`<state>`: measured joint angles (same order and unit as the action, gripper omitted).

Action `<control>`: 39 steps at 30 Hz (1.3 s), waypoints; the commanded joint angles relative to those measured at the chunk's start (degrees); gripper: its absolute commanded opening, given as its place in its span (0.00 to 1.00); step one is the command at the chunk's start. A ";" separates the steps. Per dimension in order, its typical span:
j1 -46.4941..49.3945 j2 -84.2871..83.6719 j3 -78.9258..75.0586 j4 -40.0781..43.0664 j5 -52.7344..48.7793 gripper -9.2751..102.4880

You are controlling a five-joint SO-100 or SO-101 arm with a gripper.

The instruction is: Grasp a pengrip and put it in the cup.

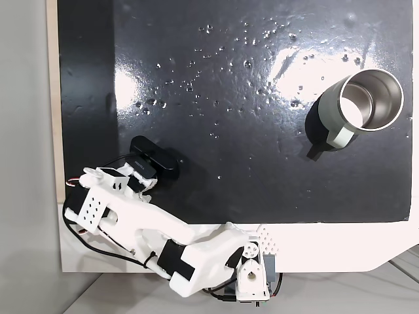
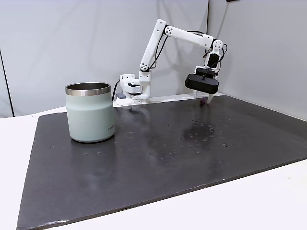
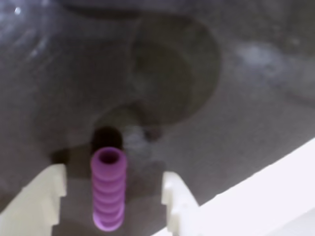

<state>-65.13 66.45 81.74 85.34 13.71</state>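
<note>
Pengrip (image 3: 108,189) lies between the gripper's (image 3: 114,196) spread fingers, neither touching it. Cup (image 2: 89,112) stands well apart on the dark mat (image 2: 168,148).

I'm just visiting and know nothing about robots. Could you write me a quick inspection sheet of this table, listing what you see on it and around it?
Surface: a black, glossy mat with small specks and light glare, on a white table.
Job's things: a tiny purple ribbed rubbery pengrip lies on the mat between the fingers; a large grey-green metal cup with a shiny inside stands upright, far across the mat.
Clutter: nothing seen.
Gripper: the white two-finger gripper is open, one finger on each side of the pengrip, gaps visible on both sides.
Cables: black and red wires run along the arm.
Surroundings: plain grey walls.
</note>
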 commanded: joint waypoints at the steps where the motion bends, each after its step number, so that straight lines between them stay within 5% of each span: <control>1: -1.14 -0.53 -2.90 -1.58 -0.88 0.31; 24: -6.77 1.93 7.56 -16.35 -4.57 0.24; 39: -6.77 3.43 10.28 -18.11 -5.71 0.08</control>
<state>-69.70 69.61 90.53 68.20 8.00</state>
